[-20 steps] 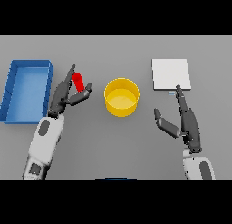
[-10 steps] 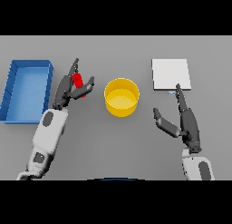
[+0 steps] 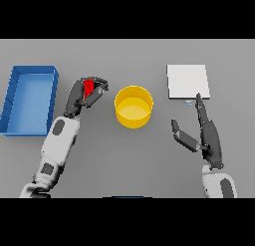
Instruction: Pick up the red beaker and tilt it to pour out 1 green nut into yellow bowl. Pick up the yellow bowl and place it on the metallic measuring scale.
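Observation:
The red beaker [image 3: 89, 87] stands left of the yellow bowl [image 3: 133, 106], and my left hand [image 3: 81, 94] has its fingers and thumb curled round it, so only its upper part shows. The bowl sits at the table's middle, a short gap right of that hand. The metallic measuring scale [image 3: 187, 81] is a flat pale square at the back right. My right hand [image 3: 205, 134] is open with straight fingers pointing toward the scale's near edge, thumb spread toward the bowl, holding nothing.
A blue tray [image 3: 19, 122] with raised walls lies at the far left, beside my left forearm. Grey table surface surrounds everything.
My left hand's fingers have closed round the red beaker, which was only between spread fingers before. The right hand, bowl and scale stay where they were.

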Robot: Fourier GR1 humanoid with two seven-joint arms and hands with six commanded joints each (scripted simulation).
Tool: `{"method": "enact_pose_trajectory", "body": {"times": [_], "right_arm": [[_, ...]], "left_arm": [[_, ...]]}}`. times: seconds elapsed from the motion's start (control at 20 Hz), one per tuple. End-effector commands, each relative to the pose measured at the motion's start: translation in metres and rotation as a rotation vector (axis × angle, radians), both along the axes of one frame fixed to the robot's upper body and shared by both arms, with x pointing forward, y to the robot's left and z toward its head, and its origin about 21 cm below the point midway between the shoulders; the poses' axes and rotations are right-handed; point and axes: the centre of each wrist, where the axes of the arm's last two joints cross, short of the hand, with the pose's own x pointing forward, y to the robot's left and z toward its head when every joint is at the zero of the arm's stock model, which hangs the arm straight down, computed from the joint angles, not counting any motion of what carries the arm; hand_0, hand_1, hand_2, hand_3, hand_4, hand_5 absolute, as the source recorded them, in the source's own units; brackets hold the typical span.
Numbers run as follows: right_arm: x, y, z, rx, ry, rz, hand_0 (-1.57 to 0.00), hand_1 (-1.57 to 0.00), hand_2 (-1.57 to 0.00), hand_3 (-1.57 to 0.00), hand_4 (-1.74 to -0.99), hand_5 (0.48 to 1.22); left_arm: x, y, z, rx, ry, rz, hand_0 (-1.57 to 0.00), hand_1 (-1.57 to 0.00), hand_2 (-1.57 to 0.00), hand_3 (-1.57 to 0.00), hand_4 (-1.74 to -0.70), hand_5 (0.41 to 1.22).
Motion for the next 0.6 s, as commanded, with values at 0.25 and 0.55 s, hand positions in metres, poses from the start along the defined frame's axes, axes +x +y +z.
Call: {"method": "enact_pose_trajectory", "body": {"times": [0.25,0.55], "right_arm": [[-0.001,0.005,-0.001,0.004,0.004,0.012,0.00,0.00,0.00,0.00,-1.262,0.646],[0.001,0.005,0.002,-0.010,-0.015,0.013,0.00,0.00,0.00,0.00,-1.263,0.654]], "left_arm": [[0.000,0.000,0.007,-0.064,-0.031,0.059,-1.49,-1.50,-1.50,-1.47,-1.64,1.132],[0.003,-0.004,0.040,-0.031,-0.119,0.040,-1.55,-1.55,-1.55,-1.54,-1.72,1.114]]}}
